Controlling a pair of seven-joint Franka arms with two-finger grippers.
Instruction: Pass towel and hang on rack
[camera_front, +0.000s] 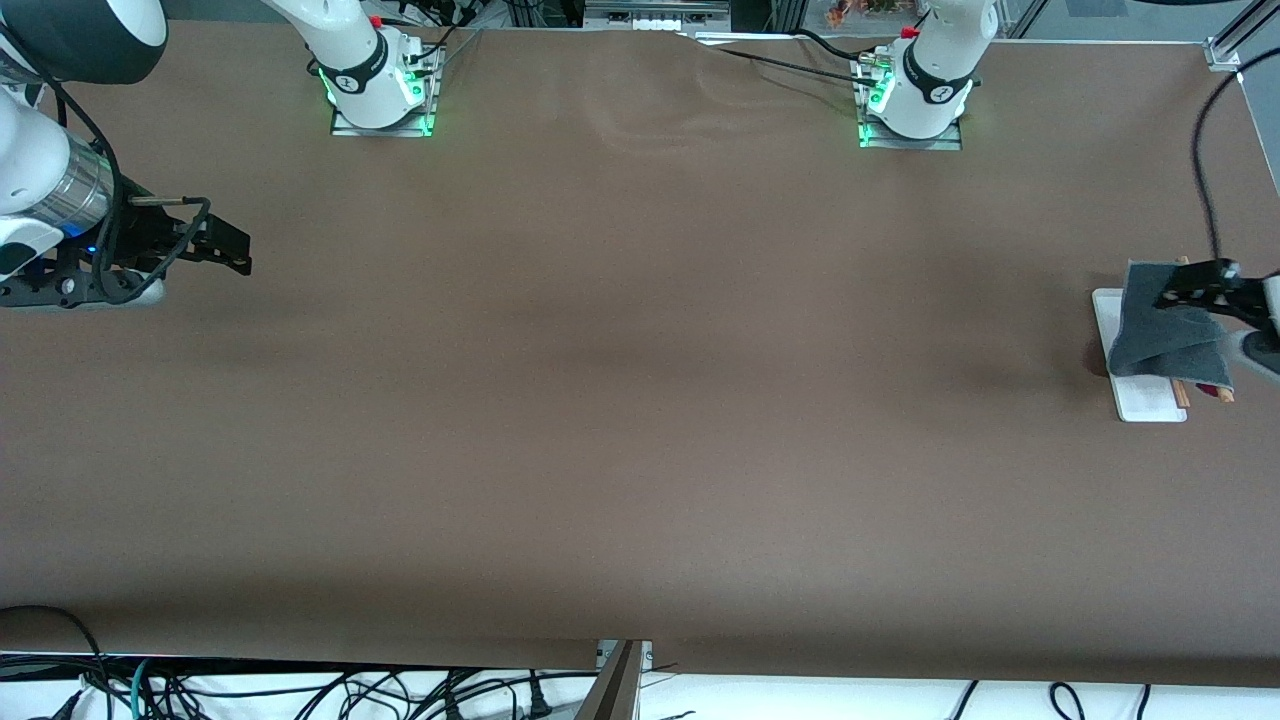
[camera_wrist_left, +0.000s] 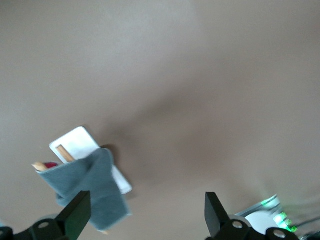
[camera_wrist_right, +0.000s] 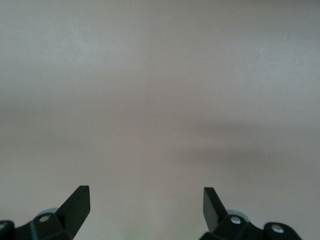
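The towel (camera_front: 1170, 330) hangs grey side out over the rack (camera_front: 1140, 395) at the left arm's end of the table (camera_front: 640, 400). The left gripper (camera_front: 1195, 285) hovers over the rack, jaws spread wide, empty. Well apart from the rack, the right gripper (camera_front: 235, 250) waits over bare tabletop, jaws also wide, holding nothing.

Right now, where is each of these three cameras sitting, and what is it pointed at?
Front view: high across the table, facing both arm bases; shows the right gripper and left gripper.
Left wrist view: on the left arm, looking down at the towel draped on the rack; its own open fingers show.
Right wrist view: on the waiting right arm, over bare table; its open fingers show.
Front and left wrist views share towel and rack.
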